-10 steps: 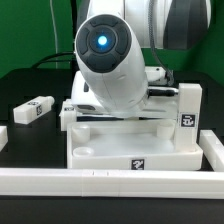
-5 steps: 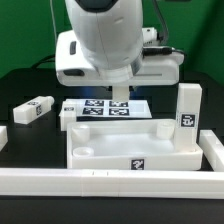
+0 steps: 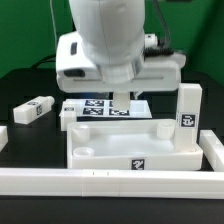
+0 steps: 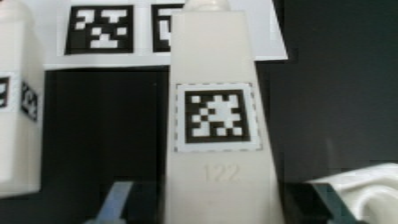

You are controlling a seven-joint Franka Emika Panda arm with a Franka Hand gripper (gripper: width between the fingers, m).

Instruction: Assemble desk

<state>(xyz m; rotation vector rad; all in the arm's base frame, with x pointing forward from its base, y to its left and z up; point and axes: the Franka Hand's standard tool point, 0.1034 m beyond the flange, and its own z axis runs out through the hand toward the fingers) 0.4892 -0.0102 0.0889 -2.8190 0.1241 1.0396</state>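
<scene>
White leg (image 4: 217,110) btwn gripper (image 4: 210,203) fingers.

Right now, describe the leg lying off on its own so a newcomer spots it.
Find the desk top. At the exterior view's left of it, on the black table, a leg lies apart. Unlike the upright leg, it's on its side.

The arm (image 3: 105,45) has risen from low behind the desk top (image 3: 135,143) and shifted slightly toward the exterior view's left.

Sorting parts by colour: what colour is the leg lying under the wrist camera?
White leg, black-and-white tag; wrist view.
</scene>
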